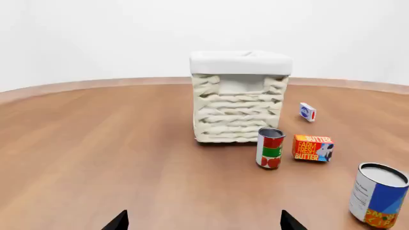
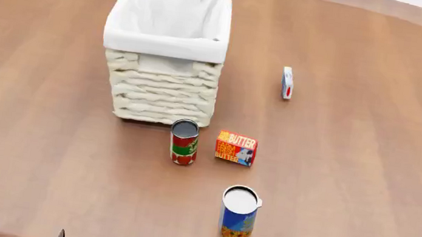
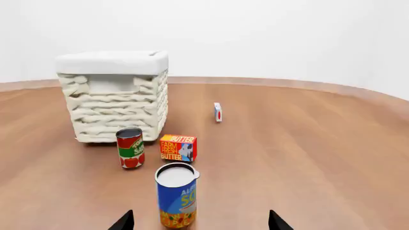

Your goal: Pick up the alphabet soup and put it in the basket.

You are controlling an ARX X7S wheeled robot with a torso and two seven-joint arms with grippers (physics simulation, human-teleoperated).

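Note:
The alphabet soup [image 2: 239, 213], a blue-labelled can with a white top and an orange-yellow band at its base, stands upright on the table, nearest the robot. It also shows in the right wrist view [image 3: 177, 195] and at the edge of the left wrist view [image 1: 378, 195]. The basket [image 2: 166, 51], cream wicker with a white liner, stands beyond it, seen too as the basket [image 3: 115, 96] and the basket [image 1: 240, 96]. My right gripper [image 3: 200, 222] is open, short of the can, which stands ahead of its gap. My left gripper [image 1: 203, 222] is open over bare table.
A red-and-green can [image 2: 184, 142] with a grey top stands in front of the basket. An orange butter box [image 2: 236, 148] lies beside it. A small white-and-blue box [image 2: 287, 82] stands farther back on the right. The wooden table's curved edge [image 2: 421, 10] runs behind.

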